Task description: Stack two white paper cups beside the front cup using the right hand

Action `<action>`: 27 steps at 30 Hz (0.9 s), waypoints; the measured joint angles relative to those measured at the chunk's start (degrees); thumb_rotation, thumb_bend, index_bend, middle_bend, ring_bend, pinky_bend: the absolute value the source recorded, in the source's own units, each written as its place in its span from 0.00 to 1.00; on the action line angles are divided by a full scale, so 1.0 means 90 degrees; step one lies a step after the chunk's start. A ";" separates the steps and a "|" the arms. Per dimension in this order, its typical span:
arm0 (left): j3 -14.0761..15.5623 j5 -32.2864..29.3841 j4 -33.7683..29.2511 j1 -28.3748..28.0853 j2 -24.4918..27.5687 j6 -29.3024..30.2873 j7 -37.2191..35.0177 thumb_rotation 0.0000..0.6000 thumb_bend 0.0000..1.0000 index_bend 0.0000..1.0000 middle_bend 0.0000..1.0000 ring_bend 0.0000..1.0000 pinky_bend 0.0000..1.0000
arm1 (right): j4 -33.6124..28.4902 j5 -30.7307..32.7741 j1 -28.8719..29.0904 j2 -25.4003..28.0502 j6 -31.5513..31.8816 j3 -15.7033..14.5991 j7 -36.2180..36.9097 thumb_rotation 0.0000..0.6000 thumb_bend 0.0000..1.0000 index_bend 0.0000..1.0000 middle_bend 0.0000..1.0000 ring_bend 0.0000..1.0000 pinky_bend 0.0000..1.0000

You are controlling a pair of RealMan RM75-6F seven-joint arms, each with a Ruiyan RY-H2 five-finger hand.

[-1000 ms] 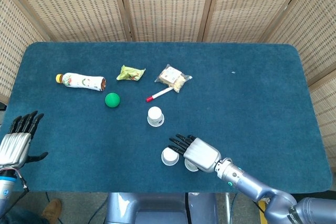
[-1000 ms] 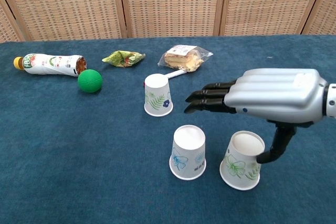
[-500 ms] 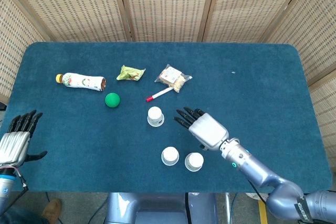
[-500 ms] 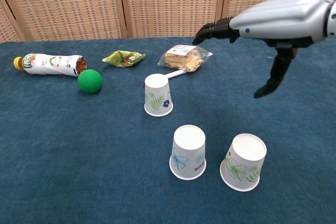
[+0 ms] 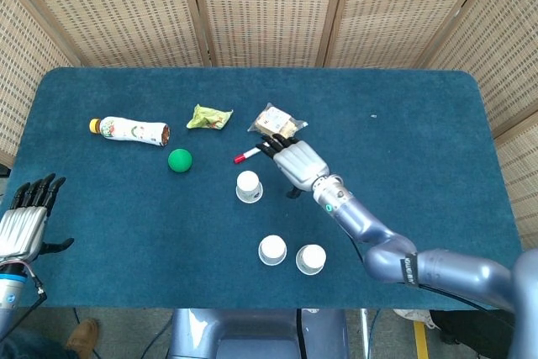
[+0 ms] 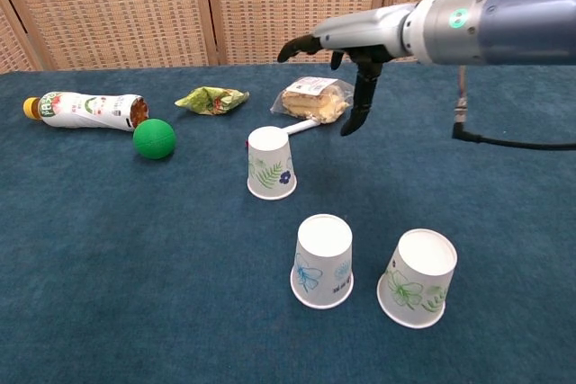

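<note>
Three white paper cups with leaf prints stand upside down on the blue table. One cup [image 5: 248, 187] [image 6: 271, 164] stands farther back. Two cups stand side by side near the front edge: the left one [image 5: 272, 250] [image 6: 323, 262] and the right one [image 5: 310, 259] [image 6: 417, 278]. My right hand [image 5: 292, 160] [image 6: 346, 42] hovers open above the table, to the right of and behind the far cup, holding nothing. My left hand [image 5: 23, 220] is open at the table's left edge, far from the cups.
Behind the cups lie a red-capped marker [image 5: 255, 151] [image 6: 302, 127], a wrapped snack [image 5: 276, 123] [image 6: 317, 99], a green wrapper [image 5: 208, 117] [image 6: 211, 98], a green ball [image 5: 180, 161] [image 6: 154, 138] and a lying bottle [image 5: 130, 130] [image 6: 84, 109]. Wicker screens stand behind the table.
My right hand has risen from the front right cup and moved back and left, ending over the area beside the far cup. The cups have not moved.
</note>
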 measured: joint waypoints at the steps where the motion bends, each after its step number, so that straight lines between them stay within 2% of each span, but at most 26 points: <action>1: -0.0011 -0.0041 0.0012 -0.0012 -0.0005 -0.0025 0.0006 1.00 0.00 0.00 0.00 0.00 0.00 | 0.0152 0.0062 0.0097 -0.0133 -0.0074 -0.0003 0.0024 1.00 0.00 0.00 0.02 0.06 0.22; 6: -0.0072 -0.0252 0.0083 -0.0088 -0.0028 -0.0172 0.0025 1.00 0.00 0.00 0.00 0.00 0.00 | 0.0928 0.0345 0.0610 -0.0837 -0.0443 -0.0054 0.0161 1.00 0.00 0.04 0.06 0.08 0.22; 13: -0.0095 -0.0457 0.0207 -0.0185 -0.0073 -0.0396 0.0050 1.00 0.00 0.00 0.00 0.00 0.00 | 0.1696 0.0414 0.0979 -0.1486 -0.0620 -0.0162 0.0296 1.00 0.00 0.19 0.15 0.15 0.23; 15: -0.0099 -0.0496 0.0230 -0.0215 -0.0082 -0.0436 0.0052 1.00 0.00 0.00 0.00 0.00 0.00 | 0.1935 0.0437 0.1059 -0.1663 -0.0653 -0.0216 0.0317 1.00 0.02 0.25 0.23 0.22 0.28; 17: -0.0097 -0.0506 0.0233 -0.0220 -0.0082 -0.0443 0.0042 1.00 0.00 0.00 0.00 0.00 0.00 | 0.2122 0.0456 0.1118 -0.1793 -0.0679 -0.0271 0.0328 1.00 0.09 0.35 0.37 0.35 0.41; 20: -0.0092 -0.0526 0.0245 -0.0231 -0.0079 -0.0463 0.0032 1.00 0.00 0.00 0.00 0.00 0.00 | 0.2394 0.0442 0.1175 -0.2000 -0.0646 -0.0335 0.0363 1.00 0.20 0.46 0.51 0.49 0.56; 23: -0.0090 -0.0547 0.0256 -0.0240 -0.0075 -0.0485 0.0005 1.00 0.00 0.00 0.00 0.00 0.00 | 0.2556 0.0291 0.1159 -0.2142 -0.0456 -0.0344 0.0456 1.00 0.27 0.50 0.55 0.55 0.63; 27: -0.0087 -0.0553 0.0259 -0.0258 -0.0068 -0.0509 -0.0013 1.00 0.00 0.00 0.00 0.00 0.00 | 0.2524 -0.0005 0.1044 -0.2167 -0.0270 -0.0292 0.0764 1.00 0.34 0.52 0.57 0.57 0.66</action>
